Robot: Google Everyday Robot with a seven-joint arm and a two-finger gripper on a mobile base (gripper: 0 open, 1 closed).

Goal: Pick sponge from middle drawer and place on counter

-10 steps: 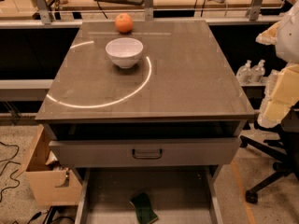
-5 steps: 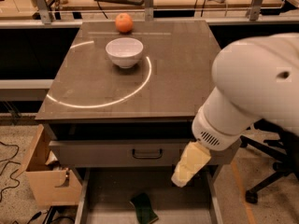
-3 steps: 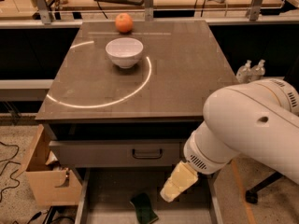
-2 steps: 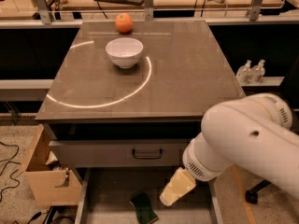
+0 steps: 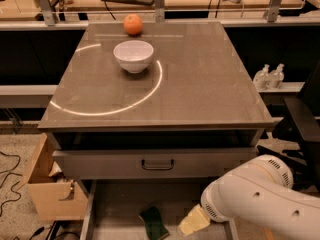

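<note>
The sponge (image 5: 154,223), dark green face up, lies on the grey floor of the open middle drawer (image 5: 115,210) at the bottom of the view. My gripper (image 5: 194,221) shows as a tan tip on the big white arm (image 5: 260,204). It hangs low over the drawer, just right of the sponge and apart from it. The counter (image 5: 200,79) with the white ring arc lies above, holding a white bowl (image 5: 133,55) and an orange (image 5: 133,24).
A closed drawer front with a dark handle (image 5: 157,163) sits right above the open drawer. A cardboard box (image 5: 50,194) stands on the floor at the left. A black chair (image 5: 302,129) and two bottles (image 5: 269,76) are at the right.
The arm has swung in from the right and sunk lower. The gripper has come down from the drawer front's level to just right of the sponge. The sponge has not moved.
</note>
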